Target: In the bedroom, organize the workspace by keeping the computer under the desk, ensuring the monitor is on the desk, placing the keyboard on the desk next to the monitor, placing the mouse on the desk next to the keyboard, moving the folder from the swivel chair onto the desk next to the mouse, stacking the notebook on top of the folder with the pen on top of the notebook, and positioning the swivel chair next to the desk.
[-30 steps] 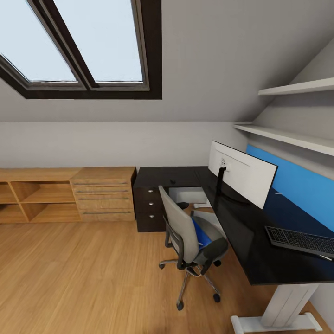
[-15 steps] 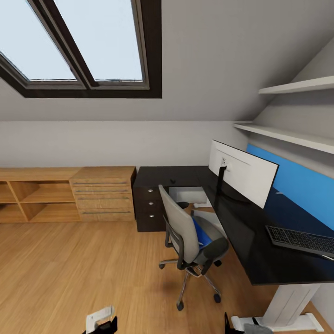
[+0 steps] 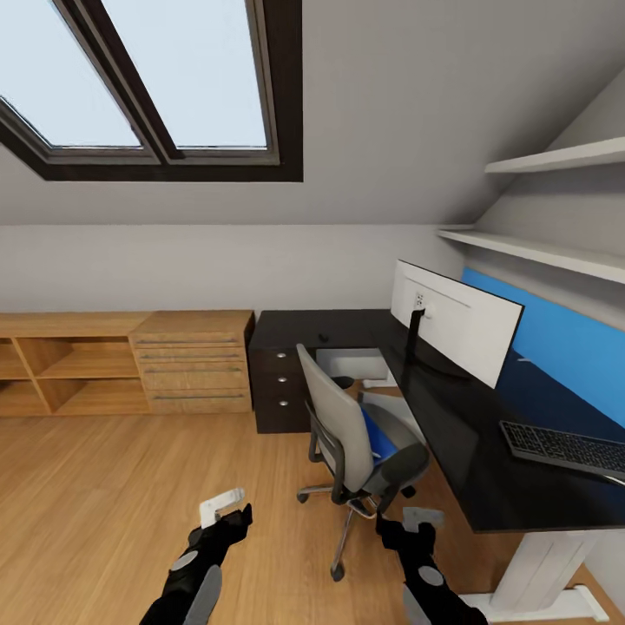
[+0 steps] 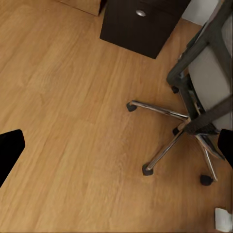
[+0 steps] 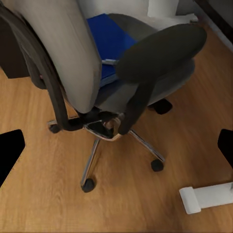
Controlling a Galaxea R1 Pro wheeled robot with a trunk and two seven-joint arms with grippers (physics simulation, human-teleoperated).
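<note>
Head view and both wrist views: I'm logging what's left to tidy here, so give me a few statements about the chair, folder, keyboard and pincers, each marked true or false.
1. The folder lies on the chair seat. True.
2. The keyboard is on the floor. False: it lies on the desk.
3. The monitor stands on the desk. True.
4. The right pincer holds the folder. False: it is open and empty, short of the chair.
5. The left pincer grips the chair's base. False: it is open over bare floor, apart from the chair.
</note>
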